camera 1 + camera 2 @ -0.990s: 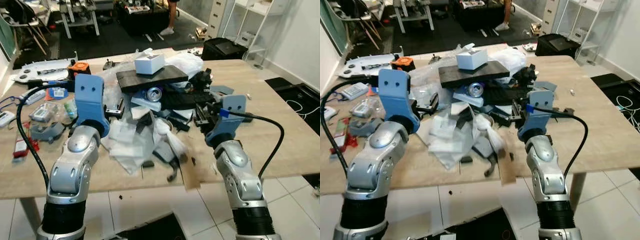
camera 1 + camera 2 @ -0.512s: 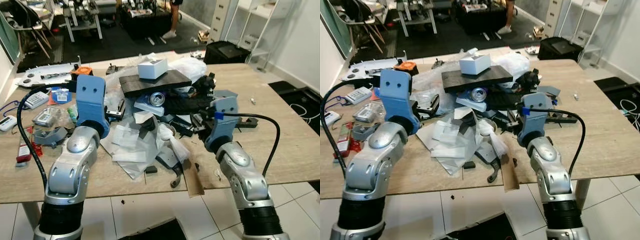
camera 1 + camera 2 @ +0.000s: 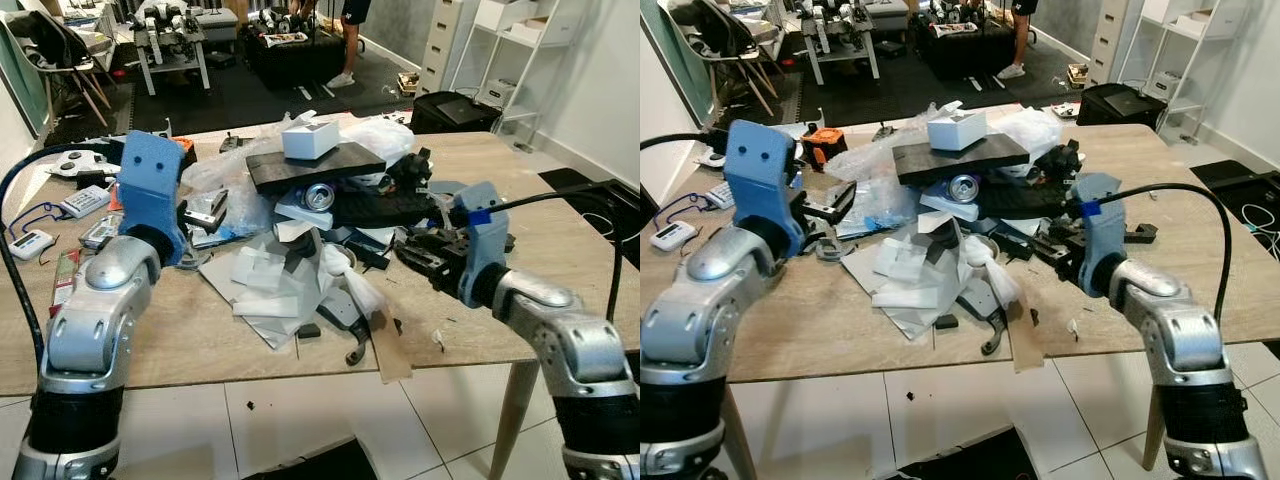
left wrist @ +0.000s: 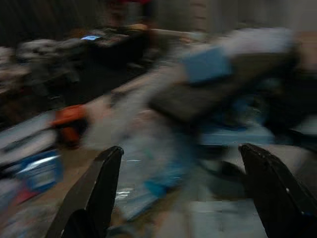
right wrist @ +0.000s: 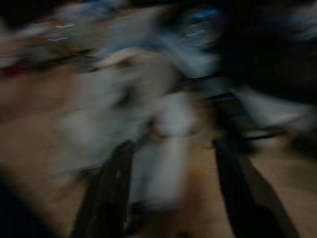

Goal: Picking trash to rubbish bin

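Reaching with right gripper (image 5: 171,198) spread wide toward light, crumply white paper trash (image 3: 275,285) on desk (image 3: 200,340); best pinched at a raised fold.

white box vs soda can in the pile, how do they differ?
The white box is square-edged and sits on top of the black board, at the pile's peak. The soda can is round, shiny metal, lying on its side under that board with its end facing the camera. Both are in the heap on the wooden table.
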### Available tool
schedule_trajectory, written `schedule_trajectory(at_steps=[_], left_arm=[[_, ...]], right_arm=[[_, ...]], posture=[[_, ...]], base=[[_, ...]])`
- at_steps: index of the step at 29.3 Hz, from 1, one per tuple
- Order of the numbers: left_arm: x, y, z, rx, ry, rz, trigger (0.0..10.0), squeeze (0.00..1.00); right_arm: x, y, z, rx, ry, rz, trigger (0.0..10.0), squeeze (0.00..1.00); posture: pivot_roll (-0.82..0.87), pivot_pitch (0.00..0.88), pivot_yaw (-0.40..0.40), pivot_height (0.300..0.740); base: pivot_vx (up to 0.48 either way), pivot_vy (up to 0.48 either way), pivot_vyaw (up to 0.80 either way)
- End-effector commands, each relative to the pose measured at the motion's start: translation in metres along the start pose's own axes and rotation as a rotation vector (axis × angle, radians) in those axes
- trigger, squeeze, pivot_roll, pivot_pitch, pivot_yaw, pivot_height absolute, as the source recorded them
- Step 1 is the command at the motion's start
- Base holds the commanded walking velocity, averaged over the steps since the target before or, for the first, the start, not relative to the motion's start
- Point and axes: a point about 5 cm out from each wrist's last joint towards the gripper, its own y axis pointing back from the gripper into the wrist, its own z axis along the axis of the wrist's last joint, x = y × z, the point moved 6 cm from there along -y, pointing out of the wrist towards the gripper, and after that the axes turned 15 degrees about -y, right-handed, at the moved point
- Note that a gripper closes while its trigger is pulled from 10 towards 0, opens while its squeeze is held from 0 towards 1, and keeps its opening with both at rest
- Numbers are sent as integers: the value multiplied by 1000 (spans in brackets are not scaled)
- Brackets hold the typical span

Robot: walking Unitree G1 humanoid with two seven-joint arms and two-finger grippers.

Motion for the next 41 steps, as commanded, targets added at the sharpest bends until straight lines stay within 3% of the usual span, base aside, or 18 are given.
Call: schedule_trajectory(at_steps=[1,4,8,10,13,14,21,27,30,33,37,39,41], left_arm=[[-17,0,0,-11,-22,-112,10000,0],[-31,2,1,-27,-37,-186,10000,0],[-51,2,7,-68,6,-251,10000,0],[-66,5,10,-80,21,-286,10000,0],[-72,7,9,-78,21,-298,10000,0],[-72,10,6,-68,19,-293,10000,0],[-76,11,8,-71,29,-291,10000,0],[-77,12,8,-67,21,-292,10000,0],[-78,12,8,-66,20,-292,10000,0],[-78,13,9,-67,20,-293,10000,0],[-77,11,9,-69,14,-294,10000,0],[-76,11,10,-70,8,-293,10000,0],[-75,11,10,-70,6,-291,10000,0]], right_arm=[[14,4,-4,59,-31,123,10000,1000],[23,11,-16,134,-44,215,10000,1000],[37,22,-36,249,-56,341,10000,1000],[40,28,-58,370,-16,360,10000,1000],[39,33,-71,448,23,354,10000,1000],[34,32,-77,485,78,312,10000,1000],[26,20,-74,452,179,196,10000,1000],[30,20,-71,435,232,190,10000,1000],[30,23,-75,461,347,174,10000,1000],[31,23,-74,458,364,172,10000,1000],[48,26,-65,435,406,260,10000,1000],[56,33,-69,483,471,314,10000,1000],[54,38,-75,535,520,314,10000,1000]], posture=[[166,76,64,740],[165,77,59,740],[168,82,29,740],[173,87,11,740],[173,87,11,740],[178,91,3,740],[183,99,7,740],[182,101,13,740],[182,101,20,740],[180,100,26,740],[178,99,30,740],[178,99,30,740],[178,98,27,740]], base=[[0,0,0],[0,0,0],[0,0,0],[0,0,0],[0,0,0],[0,0,0],[0,0,0],[0,0,0],[0,0,0],[0,0,0],[0,0,0],[0,0,0],[0,0,0]])
